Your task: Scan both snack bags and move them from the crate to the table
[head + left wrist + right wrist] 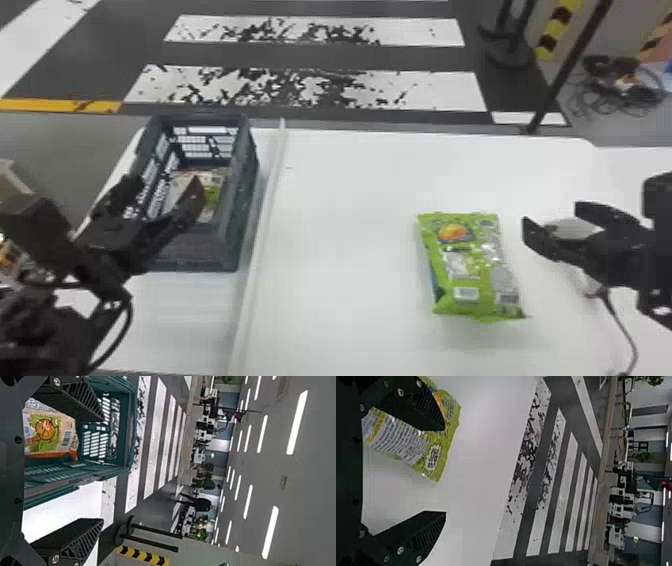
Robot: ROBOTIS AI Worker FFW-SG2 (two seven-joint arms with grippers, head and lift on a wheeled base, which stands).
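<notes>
Fetching the scanner seems the step; right gripper, fingers apart nearby, must straddle it. Right gripper (554, 214) hangs spread beside the green snack bag (462, 265).

Beyond the far edge of the white counter (350, 175) you face a dark floor (310, 54) painted with broad white stripes (425, 32), two of them badly flaked. Past the far left corner, you have a yellow line (45, 105); past the far right corner, a black-and-yellow post (556, 25) and tangled cables (620, 90) on grey flooring. The left wrist view gives you leafy plants (201, 528) in the distance and a pale ceiling (309, 479) with rows of glowing strip lights (297, 422).
</notes>
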